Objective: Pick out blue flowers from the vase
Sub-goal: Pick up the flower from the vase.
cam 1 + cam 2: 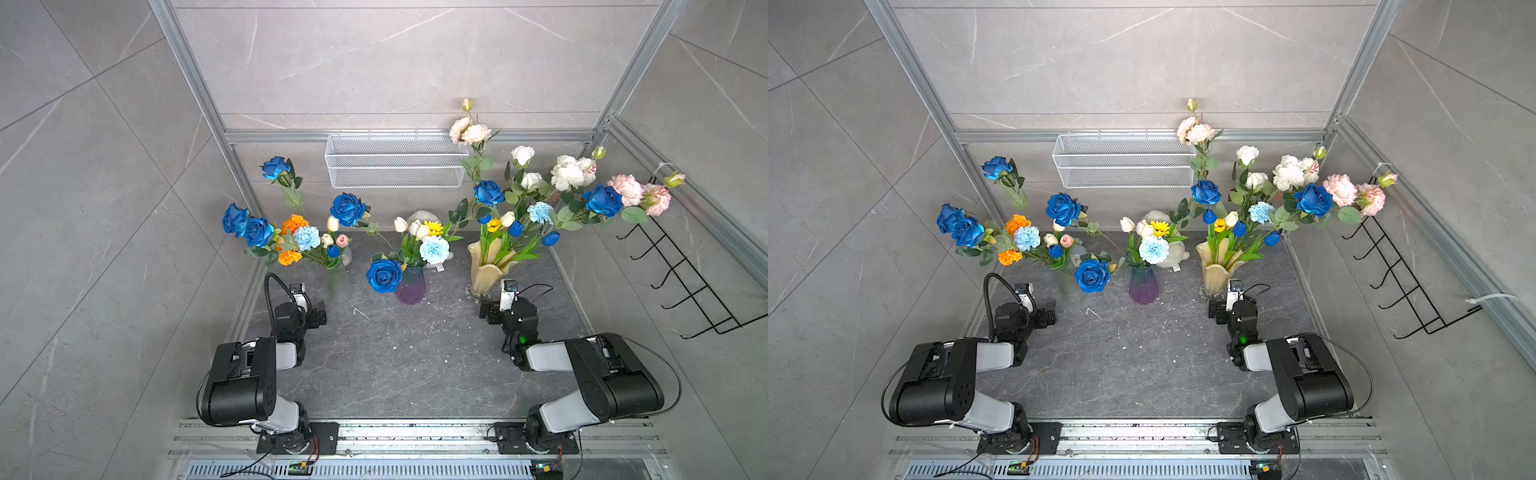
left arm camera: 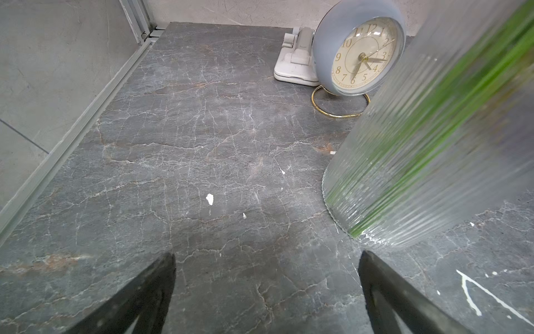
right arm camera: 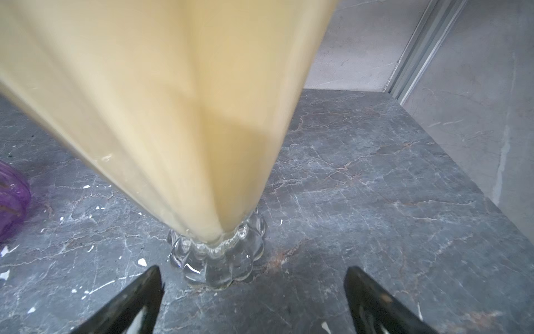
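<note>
- In both top views, the purple vase [image 1: 410,286] stands on the dark table [image 1: 395,365]. It holds cream tulips, a yellow sunflower, a ruffled pale-blue carnation [image 1: 434,249] and a deep-blue rose [image 1: 384,275] that droops over its left side.
- Just left of the purple vase, a clear ribbed vase [image 1: 338,284] holds orange marigolds [image 1: 294,224], a pink tulip and more blue flowers [image 1: 257,231]. These are full dark roses on long green stems, a sky-blue carnation and a small dark bud.
- Right of the purple vase, a cream vase [image 1: 486,270] carries white and pink roses, with blue roses, a pale carnation and small blue buds among them.
- The blue flowers are spread over all three vases.
- The left gripper [image 1: 319,313] sits low to the left of the purple vase and nearer the robot. The right gripper [image 1: 487,311] sits to its right.
- In the left wrist view, the left gripper's fingers are spread with bare table between them. The clear ribbed vase is just beside one fingertip, with green stems blurred inside it. A round clock [image 2: 358,55] stands beyond.
- In the right wrist view, the right gripper's fingers stand wide apart and pinch nothing. The cream vase's clear glass foot [image 3: 219,260] lies just ahead of them, and an edge of the purple vase shows beside it.
</note>
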Controlling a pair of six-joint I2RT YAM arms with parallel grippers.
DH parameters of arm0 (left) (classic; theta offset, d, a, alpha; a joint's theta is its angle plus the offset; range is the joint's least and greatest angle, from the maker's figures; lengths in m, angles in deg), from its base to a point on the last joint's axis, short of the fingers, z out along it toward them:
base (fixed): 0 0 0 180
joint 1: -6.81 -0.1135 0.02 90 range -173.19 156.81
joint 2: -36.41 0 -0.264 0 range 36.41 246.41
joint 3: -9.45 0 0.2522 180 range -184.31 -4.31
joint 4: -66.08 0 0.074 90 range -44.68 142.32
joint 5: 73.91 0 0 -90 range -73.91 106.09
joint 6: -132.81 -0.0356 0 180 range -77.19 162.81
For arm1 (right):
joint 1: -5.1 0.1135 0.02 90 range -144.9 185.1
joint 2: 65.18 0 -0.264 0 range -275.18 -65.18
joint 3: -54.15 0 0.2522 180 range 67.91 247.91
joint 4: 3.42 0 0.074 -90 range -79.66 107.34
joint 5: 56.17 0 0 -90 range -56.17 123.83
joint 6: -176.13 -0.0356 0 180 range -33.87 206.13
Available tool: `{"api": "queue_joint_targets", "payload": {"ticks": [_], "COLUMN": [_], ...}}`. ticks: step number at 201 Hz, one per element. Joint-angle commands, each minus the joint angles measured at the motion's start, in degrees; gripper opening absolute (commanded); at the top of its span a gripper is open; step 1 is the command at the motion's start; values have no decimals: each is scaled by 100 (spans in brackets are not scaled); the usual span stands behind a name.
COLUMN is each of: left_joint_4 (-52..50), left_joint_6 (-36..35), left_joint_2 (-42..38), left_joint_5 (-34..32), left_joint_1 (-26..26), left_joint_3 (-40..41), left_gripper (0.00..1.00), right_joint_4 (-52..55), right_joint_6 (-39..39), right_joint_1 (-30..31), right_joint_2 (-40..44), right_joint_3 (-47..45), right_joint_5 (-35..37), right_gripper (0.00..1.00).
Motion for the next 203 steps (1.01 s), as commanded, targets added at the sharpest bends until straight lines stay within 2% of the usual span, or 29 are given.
{"api": "queue_joint_targets", "payload": {"ticks": [1,171,182,203], "left_joint_4": [286,94,249,133], "left_joint_6": [47,69,56,91], "left_joint_2": [18,-25,-94,-589], "left_joint_5": [115,56,11,-323], "left_joint_1": [-30,-29,-14,72], "left_joint_3": [-154,-235,-143,35], "left_gripper": [100,100,100,100], "right_joint_4": [-131,-29,-80,795], "right_joint_6": [96,33,-27,-112], "right_joint_1": [6,-76,-73,-77], "right_joint_2": [-71,-65,-2,576], "right_joint_3": [98,141,103,301], "right_joint_5": [-7,-129,157,409], "right_gripper": [100,100,100,100]}}
